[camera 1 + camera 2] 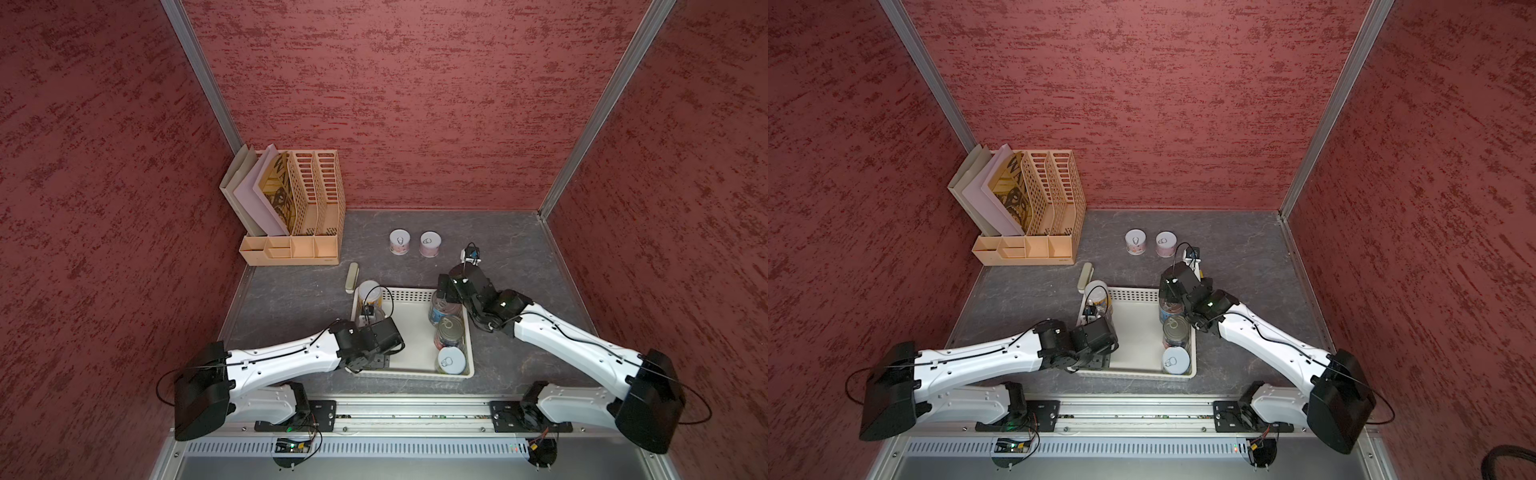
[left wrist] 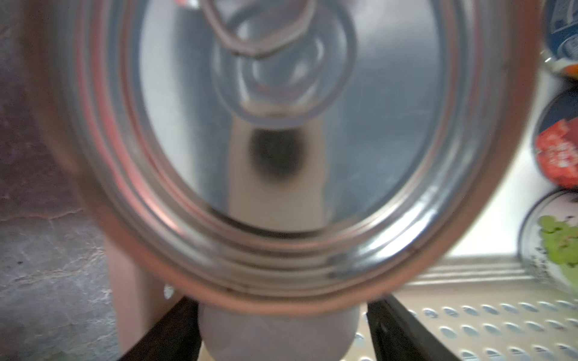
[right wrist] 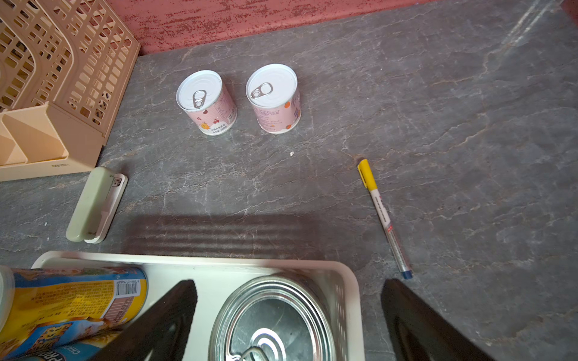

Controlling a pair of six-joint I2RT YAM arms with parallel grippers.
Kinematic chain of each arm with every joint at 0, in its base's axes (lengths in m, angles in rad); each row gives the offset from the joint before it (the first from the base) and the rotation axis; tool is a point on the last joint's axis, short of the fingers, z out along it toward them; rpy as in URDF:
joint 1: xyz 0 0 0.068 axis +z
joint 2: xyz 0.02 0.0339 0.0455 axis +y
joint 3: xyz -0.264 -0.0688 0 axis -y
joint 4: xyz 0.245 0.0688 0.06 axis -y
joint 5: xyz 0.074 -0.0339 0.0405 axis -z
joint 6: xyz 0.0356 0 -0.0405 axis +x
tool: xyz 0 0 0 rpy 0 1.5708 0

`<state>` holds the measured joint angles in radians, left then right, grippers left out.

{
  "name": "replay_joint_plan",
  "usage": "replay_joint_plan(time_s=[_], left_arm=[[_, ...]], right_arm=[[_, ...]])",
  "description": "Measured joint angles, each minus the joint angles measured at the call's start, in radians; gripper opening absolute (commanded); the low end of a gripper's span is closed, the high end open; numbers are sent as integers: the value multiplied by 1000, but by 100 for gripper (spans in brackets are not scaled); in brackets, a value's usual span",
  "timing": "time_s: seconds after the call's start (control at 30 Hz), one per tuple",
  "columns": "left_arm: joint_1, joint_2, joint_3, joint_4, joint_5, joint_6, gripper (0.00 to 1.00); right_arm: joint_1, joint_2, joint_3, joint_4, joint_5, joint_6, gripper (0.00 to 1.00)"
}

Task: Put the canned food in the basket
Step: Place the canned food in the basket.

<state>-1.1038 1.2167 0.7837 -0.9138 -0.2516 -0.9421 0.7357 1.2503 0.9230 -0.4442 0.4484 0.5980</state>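
The white basket [image 1: 411, 374] [image 3: 219, 261] sits at the table's front middle. Along its right side stand three cans: blue-labelled [image 1: 440, 313], metal-topped [image 1: 449, 328] and white-lidded [image 1: 451, 361]. A yellow-labelled can [image 1: 370, 293] [image 3: 72, 303] leans in its far left corner. Another can's lid [image 2: 281, 125] fills the left wrist view, and a white-topped can stands between the fingers of my left gripper [image 1: 371, 309] [image 2: 283, 325]; the jaws stand slightly off its sides. My right gripper [image 1: 444, 293] [image 3: 287, 283] hangs open over the far right corner. Two pink cans [image 1: 400, 242] [image 1: 430, 243] stand on the table behind.
A peach file rack [image 1: 299, 208] holding folders fills the back left corner. A beige stapler-like bar [image 1: 352, 277] [image 3: 93, 206] lies just behind the basket's left corner. A yellow-capped pen [image 3: 384, 218] lies on the table behind the basket's right corner.
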Motion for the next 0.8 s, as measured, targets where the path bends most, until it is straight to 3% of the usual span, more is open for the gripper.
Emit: replay_joint_plan(time_s=[0.4, 0.8], left_arm=[[62, -48, 136, -109, -13, 87, 100], [337, -97, 405, -117, 144, 263, 100]], right_arm=[[0, 0, 0, 0, -2, -2, 98], [0, 0, 16, 6, -11, -5, 98]])
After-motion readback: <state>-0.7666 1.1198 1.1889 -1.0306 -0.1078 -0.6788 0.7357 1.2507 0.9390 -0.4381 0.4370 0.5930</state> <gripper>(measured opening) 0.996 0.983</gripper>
